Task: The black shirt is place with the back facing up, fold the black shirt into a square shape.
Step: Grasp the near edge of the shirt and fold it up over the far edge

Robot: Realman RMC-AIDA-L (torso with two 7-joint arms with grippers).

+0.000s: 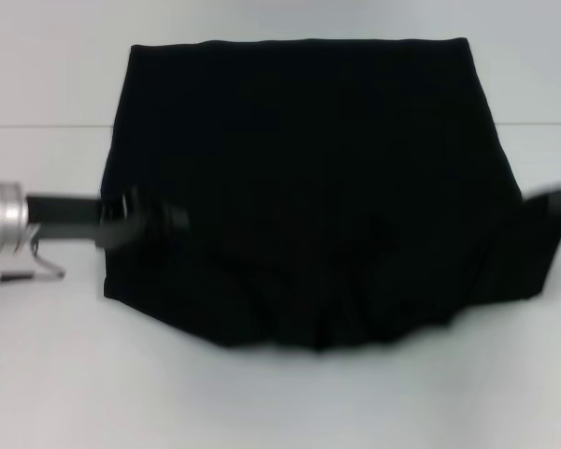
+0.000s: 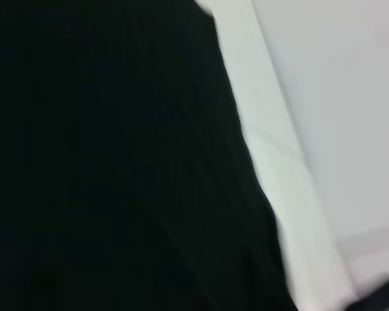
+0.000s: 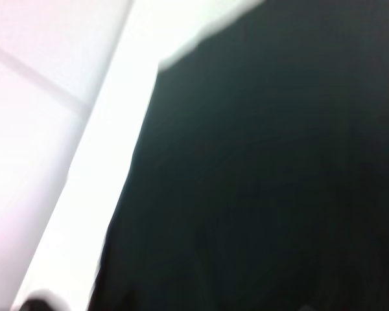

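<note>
- The large black soft cloth shirt (image 1: pixel 309 178) lies spread on the flat white table (image 1: pixel 56 374), filling its middle.
- Its far edge lies straight across the back; its near edge sags toward the robot in folds.
- The left gripper (image 1: pixel 145 223) reaches in from the left, at the shirt's left edge.
- The right gripper (image 1: pixel 553 201) is at the shirt's right edge, mostly out of view.

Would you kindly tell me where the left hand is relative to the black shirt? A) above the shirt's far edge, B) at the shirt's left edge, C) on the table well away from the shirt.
B: in the head view the left hand sits at the left edge of the black shirt.
</note>
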